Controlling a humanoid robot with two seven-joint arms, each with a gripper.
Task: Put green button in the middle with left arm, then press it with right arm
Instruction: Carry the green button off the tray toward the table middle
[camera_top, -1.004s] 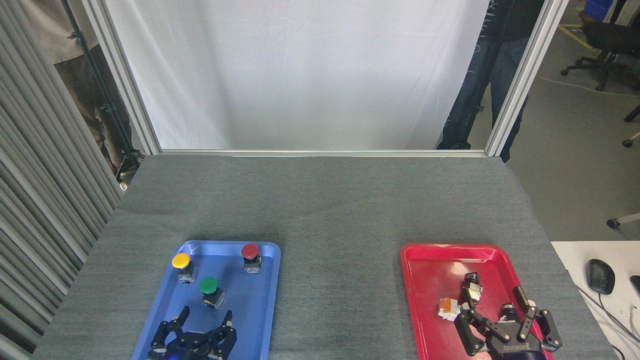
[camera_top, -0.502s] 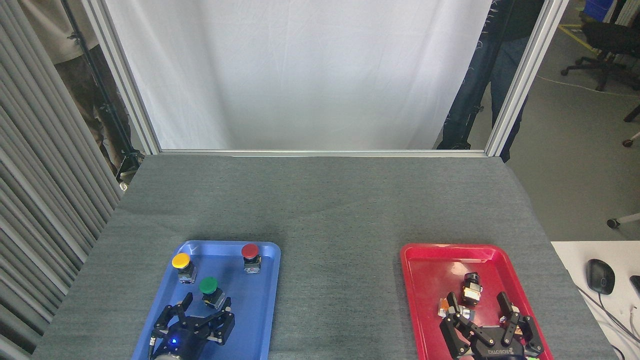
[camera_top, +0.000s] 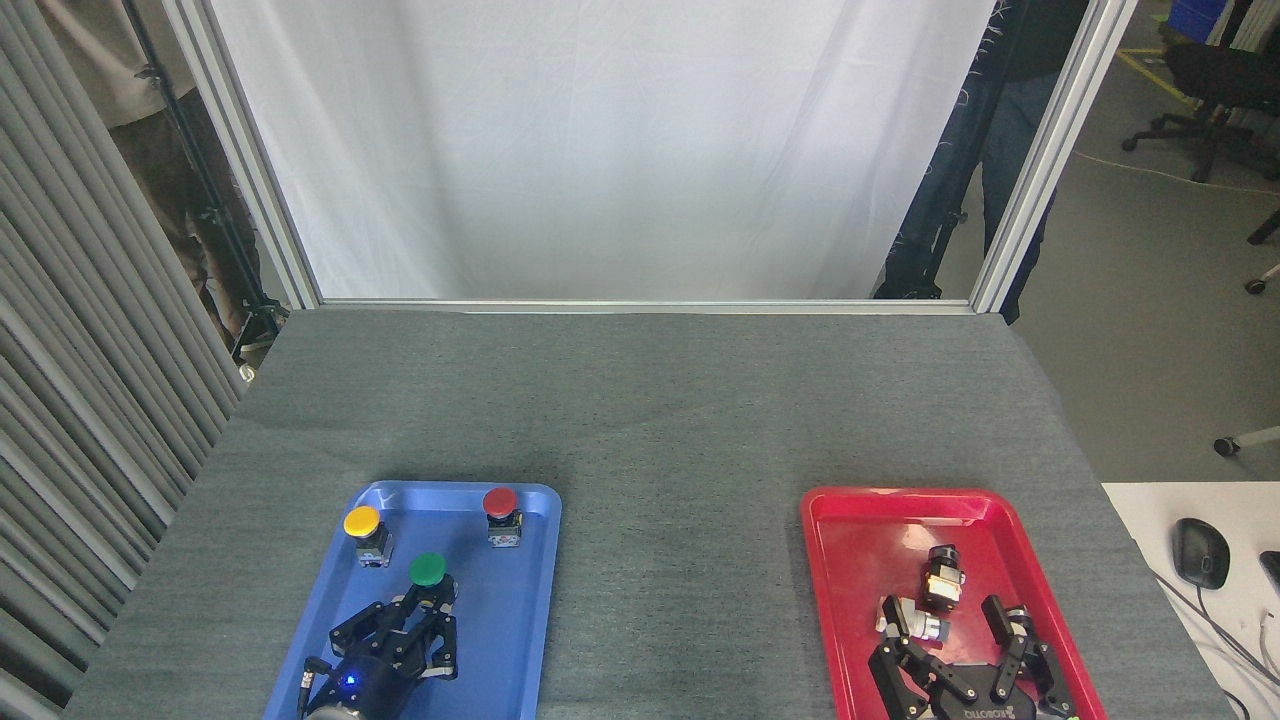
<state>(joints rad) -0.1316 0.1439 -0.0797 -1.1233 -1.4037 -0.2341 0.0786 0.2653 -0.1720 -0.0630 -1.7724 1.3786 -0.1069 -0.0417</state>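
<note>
1. The green button (camera_top: 428, 570) is sitting in the blue tray (camera_top: 520, 640), a bit nearer the robot than the yellow button (camera_top: 362, 521) and the red button (camera_top: 499, 502). It hasn't been lifted out yet as far as can be told.

2. The left gripper (camera_top: 425, 612) is drawn in narrow around the button's little base, with the fingers right up against it under the green cap. Whether it's actually clamped or just touching can't be told from this angle, tbh.

3. So the grip should be confirmed on the base block, not the cap. A pinch on the mushroom cap would probably slip or press the thing early.

4. A straight lift is advised first, high enough for the tray rim to be cleared, then a sideways carry to the bare grey cloth (camera_top: 680, 590) between the two trays.

5. The neighbours are close by, so a sideways swing inside the tray is best avoided.

6. The button should be set down upright with the cap up, otherwise the press won't work.

7. The right gripper (camera_top: 955, 640) is spread wide over the red tray (camera_top: 860, 520), holding nothing, near a few small parts (camera_top: 925, 625). It's best kept out of the middle until the drop is done.
</note>
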